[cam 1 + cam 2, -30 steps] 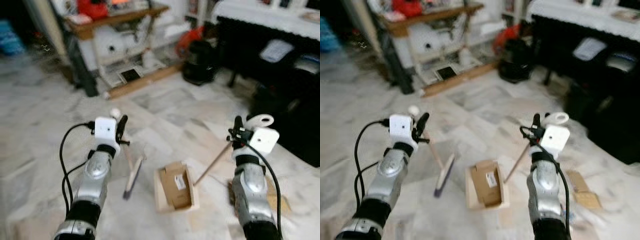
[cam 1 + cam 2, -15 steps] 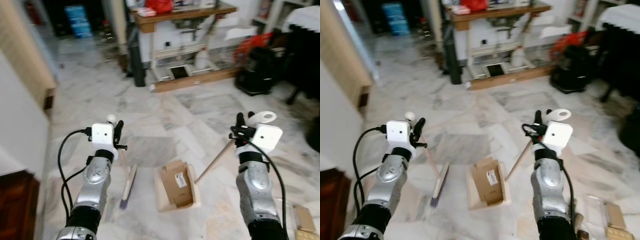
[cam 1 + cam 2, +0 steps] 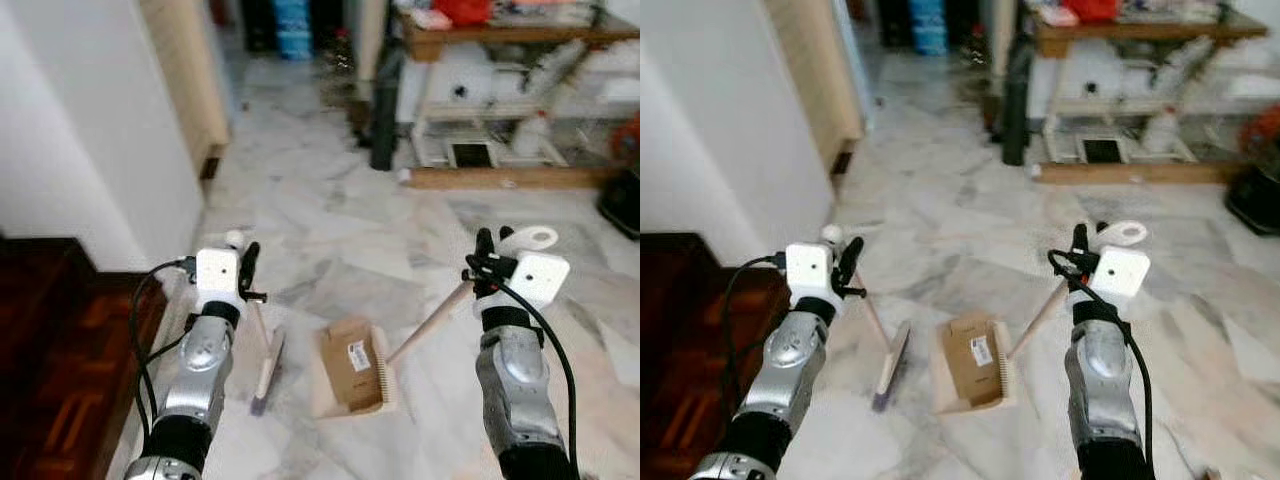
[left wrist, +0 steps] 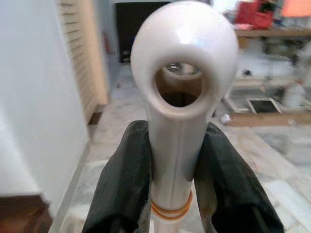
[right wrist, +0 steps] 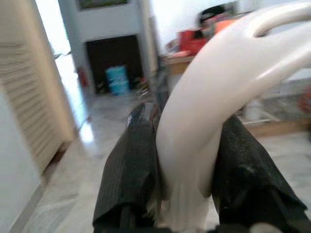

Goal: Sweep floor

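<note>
Step in hand: the robot is carrying both tools over the floor, broom in one arm and dustpan in the other; by my reading it is lining up a sweep, not yet pushing anything in.
Left gripper: the left gripper (image 3: 245, 268) is clamping the pale broom handle (image 4: 181, 121) near its looped top end, both black fingers (image 4: 124, 187) pressing flat on either side of the shaft.
Broom: the broom (image 3: 266, 368) is slanting down from that grip, its brush head resting on the floor at lower centre-left of the frame, just beside the pan.
Right gripper: the right gripper (image 3: 484, 262) is closing tight on the white curved grip (image 5: 209, 116) of the dustpan handle.
Dustpan: the dustpan (image 3: 352, 366) is sitting flat on the floor at lower centre, a piece of cardboard with a label (image 3: 356, 360) lying inside it.
Next move: the brush needs drawing toward the pan mouth while the pan is kept steady on the floor; I am seeing no loose debris between them.
Surface: grey-white marble tiles (image 3: 320, 210), glossy, likely letting bristles slide easily.
Room: a white wall and a louvred door (image 3: 185, 70) are standing at upper left, dark wood flooring (image 3: 60, 350) at lower left, and a cluttered wooden table (image 3: 500, 30) at upper right.
</note>
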### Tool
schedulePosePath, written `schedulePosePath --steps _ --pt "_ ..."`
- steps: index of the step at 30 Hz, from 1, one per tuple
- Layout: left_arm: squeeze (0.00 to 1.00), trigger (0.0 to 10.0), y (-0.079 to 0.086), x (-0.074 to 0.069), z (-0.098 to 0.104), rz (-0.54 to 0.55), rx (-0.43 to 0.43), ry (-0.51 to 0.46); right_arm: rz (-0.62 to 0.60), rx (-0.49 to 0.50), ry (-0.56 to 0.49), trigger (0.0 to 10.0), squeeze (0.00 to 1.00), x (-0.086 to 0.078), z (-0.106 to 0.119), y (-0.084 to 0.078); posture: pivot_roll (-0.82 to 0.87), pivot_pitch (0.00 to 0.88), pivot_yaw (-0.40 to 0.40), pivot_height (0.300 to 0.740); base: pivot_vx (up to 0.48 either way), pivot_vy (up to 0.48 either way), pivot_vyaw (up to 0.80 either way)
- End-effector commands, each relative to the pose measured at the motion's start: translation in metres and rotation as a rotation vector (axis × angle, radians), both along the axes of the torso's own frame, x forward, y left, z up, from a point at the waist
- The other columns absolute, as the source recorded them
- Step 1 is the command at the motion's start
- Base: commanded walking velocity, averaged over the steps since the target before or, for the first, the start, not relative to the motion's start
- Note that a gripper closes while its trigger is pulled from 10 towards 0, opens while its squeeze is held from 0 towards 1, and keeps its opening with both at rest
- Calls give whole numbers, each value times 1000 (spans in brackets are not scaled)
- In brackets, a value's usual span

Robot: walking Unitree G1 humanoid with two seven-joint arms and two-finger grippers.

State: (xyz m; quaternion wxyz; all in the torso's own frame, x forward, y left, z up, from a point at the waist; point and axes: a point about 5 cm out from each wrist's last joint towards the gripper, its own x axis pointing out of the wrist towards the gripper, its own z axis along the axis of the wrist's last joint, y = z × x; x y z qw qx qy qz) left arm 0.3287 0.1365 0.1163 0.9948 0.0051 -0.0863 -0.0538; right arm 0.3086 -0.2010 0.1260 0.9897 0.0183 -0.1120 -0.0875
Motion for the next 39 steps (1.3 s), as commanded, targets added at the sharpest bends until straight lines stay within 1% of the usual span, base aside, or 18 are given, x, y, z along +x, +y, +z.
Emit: schedulePosePath --steps 1,5,11,17,25,35,39 --pt "0 10000 4 2 10 6 13 -42 21 0 -74 10000 0 3 16 7 -85 0 13 740 0 0 800" --pt "0 10000 5 2 10 1 15 -43 21 7 -69 10000 0 2 14 9 -85 0 21 740 0 0 708" --pt "0 10000 6 1 10 -1 19 -44 25 34 -61 10000 0 3 12 11 -76 0 24 740 0 0 0" --pt "0 10000 8 3 13 18 17 -50 29 34 -51 10000 0 4 11 11 -69 0 20 740 0 0 0" --pt "0 10000 9 0 10 22 20 -39 31 29 -42 10000 0 2 8 15 -68 0 23 740 0 0 0" --pt "0 10000 8 0 10 24 19 -36 29 25 -38 10000 0 3 9 14 -66 0 20 740 0 0 618" --pt "0 10000 7 0 10 20 21 -34 27 30 -36 10000 0 3 9 14 -66 0 21 740 0 0 0"
